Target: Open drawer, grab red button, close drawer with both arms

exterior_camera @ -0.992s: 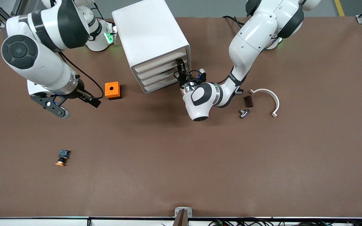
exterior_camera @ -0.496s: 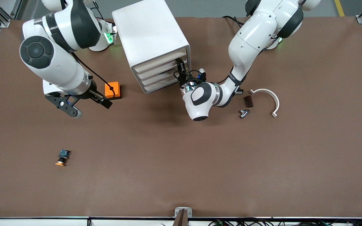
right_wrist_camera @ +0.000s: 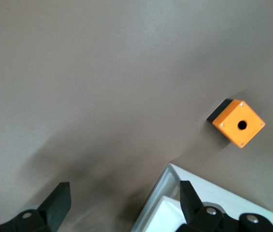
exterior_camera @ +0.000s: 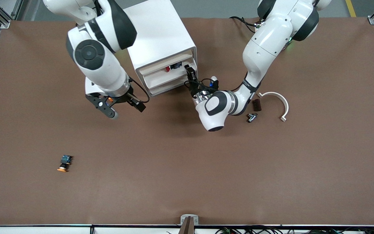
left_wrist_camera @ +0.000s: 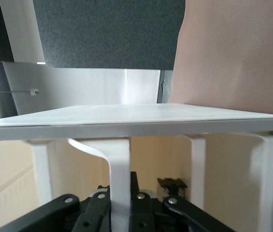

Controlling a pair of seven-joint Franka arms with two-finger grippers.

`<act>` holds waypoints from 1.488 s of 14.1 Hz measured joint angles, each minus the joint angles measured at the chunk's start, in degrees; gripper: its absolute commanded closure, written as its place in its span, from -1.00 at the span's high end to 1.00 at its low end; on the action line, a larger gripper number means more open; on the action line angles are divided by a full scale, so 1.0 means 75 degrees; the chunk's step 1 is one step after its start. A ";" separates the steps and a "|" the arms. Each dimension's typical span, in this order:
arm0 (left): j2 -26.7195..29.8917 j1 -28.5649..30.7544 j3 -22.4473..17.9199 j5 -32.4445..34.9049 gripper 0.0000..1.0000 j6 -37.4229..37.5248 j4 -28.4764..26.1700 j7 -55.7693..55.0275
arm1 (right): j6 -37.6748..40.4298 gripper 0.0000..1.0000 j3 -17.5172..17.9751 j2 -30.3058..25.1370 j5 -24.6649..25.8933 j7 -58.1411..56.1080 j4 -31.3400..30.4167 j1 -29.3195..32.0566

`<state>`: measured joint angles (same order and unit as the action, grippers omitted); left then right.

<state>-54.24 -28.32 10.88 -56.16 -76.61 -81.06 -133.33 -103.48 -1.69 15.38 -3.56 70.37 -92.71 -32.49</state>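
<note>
The white drawer cabinet (exterior_camera: 156, 35) stands at the table's back middle. Its second drawer (exterior_camera: 161, 72) from the top is pulled partly out. The red-capped button (exterior_camera: 168, 68) lies inside it, black body toward the left arm's end. My left gripper (exterior_camera: 189, 73) is shut on the drawer's white handle (left_wrist_camera: 120, 188) at the drawer's front. My right gripper (exterior_camera: 131, 103) is open and empty, in the air over the table beside the cabinet's corner (right_wrist_camera: 172, 205), toward the right arm's end. Its fingers (right_wrist_camera: 58, 202) stand wide apart.
The orange box with a hole (right_wrist_camera: 237, 123) sits beside the cabinet, mostly hidden under my right wrist in the front view. An orange-capped button (exterior_camera: 64, 163) lies nearer the front camera. A white curved piece (exterior_camera: 286, 103), a brown block (exterior_camera: 256, 104) and a metal part (exterior_camera: 251, 117) lie by my left arm.
My left gripper has pulled out the second drawer from the top, showing the red button. My right arm has swung toward the cabinet and now covers the orange box.
</note>
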 measured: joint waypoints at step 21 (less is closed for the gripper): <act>0.0063 0.1347 -0.0002 -0.0172 0.98 -0.0693 0.0602 0.3385 | -0.0918 0.99 0.0007 0.1011 -0.0081 0.3269 -0.0119 -0.2202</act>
<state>-53.77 -18.22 10.87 -57.45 -81.80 -76.54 -107.94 -110.36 -1.64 22.96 -4.16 94.89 -93.60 -49.00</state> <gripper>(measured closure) 0.040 0.000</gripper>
